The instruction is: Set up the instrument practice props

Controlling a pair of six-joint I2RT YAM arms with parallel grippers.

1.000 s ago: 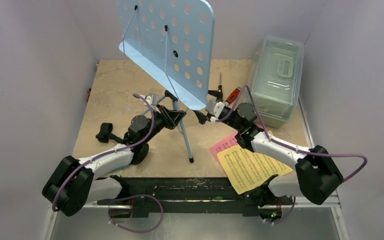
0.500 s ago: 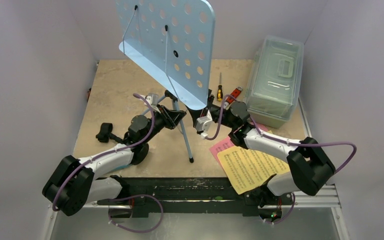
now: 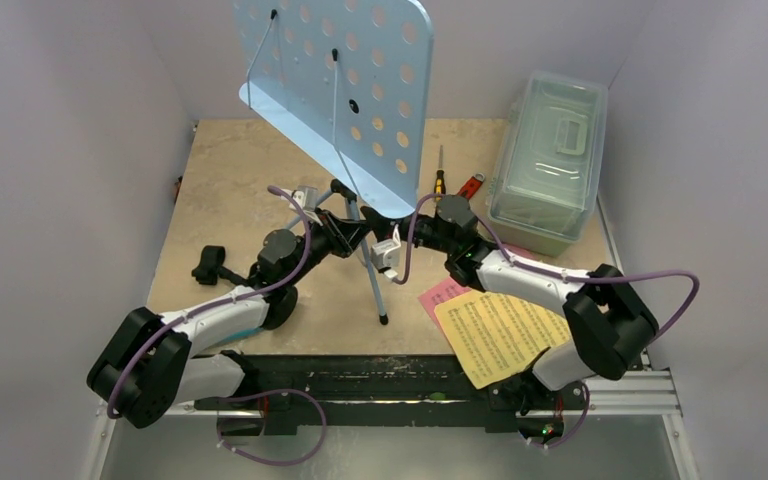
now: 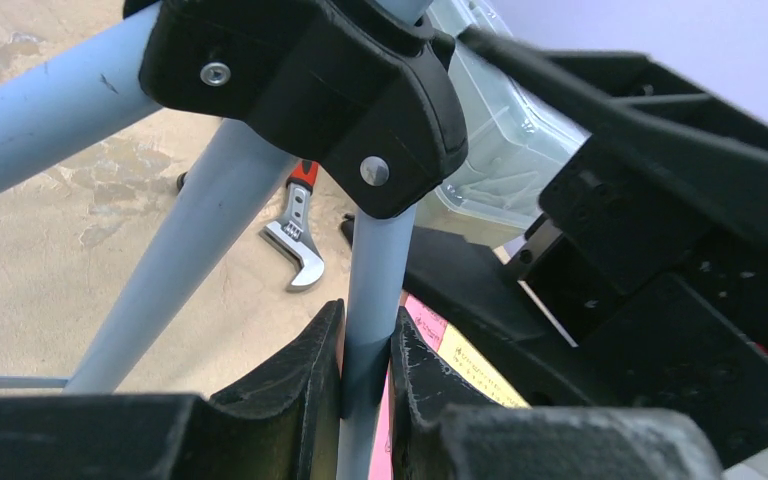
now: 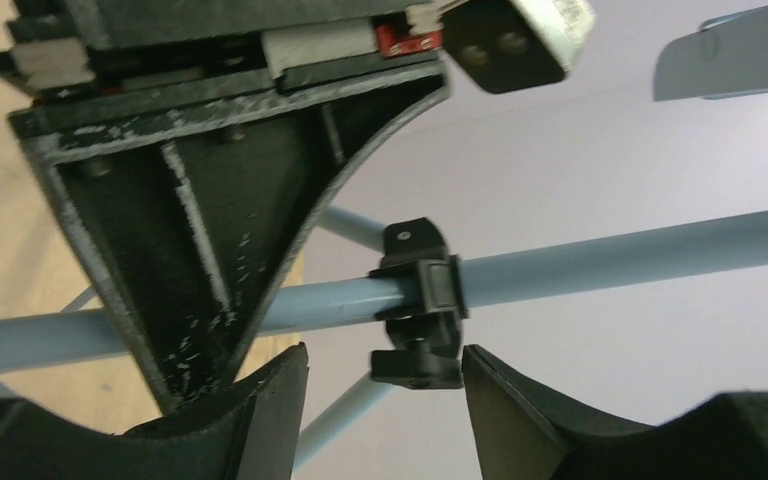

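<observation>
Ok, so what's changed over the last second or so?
The right claw swung left, away from the screwdriver and wrench, to the pole of the music stand. Its jaws narrowed but are open, gripping nothing. The left claw stays clamped on a stand tube. The stand, sheet-music pages and plastic box sit where they were.

The left arm (image 3: 215,315) and right arm (image 3: 530,280) are formed of white link shells joined by black motor housings. A purple cable (image 3: 306,225) is routed along each arm in loose loops. The fingers (image 4: 290,390) are moulded in black, wedge-shaped, and are marked by white scuffs.
</observation>
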